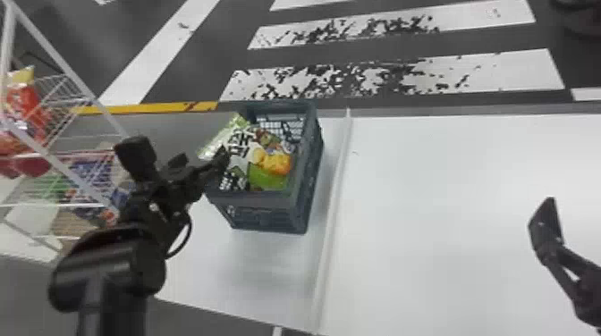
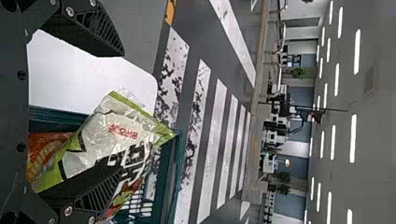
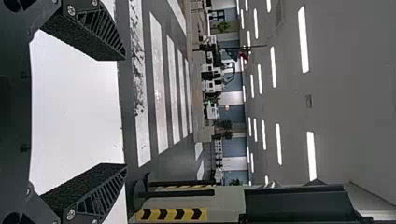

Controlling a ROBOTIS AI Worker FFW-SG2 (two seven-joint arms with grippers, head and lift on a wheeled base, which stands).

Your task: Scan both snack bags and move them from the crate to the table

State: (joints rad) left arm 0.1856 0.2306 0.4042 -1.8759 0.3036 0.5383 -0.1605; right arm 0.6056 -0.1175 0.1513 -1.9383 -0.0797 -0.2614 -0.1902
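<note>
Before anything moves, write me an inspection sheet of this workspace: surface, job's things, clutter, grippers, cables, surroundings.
Surface: white table, a pale ridge running across it.
Job's things: crate on the table, left of the ridge; white-and-green snack bag in it, sticking out over the rim. Whether a second bag lies there, I cannot tell.
Clutter: packaged goods on the wire rack, left of the table.
Grippers: left gripper open at the bag, contact unclear; right gripper open over the table.
Cables: black loop on the left arm.
Surroundings: white-striped floor beyond the table.
</note>
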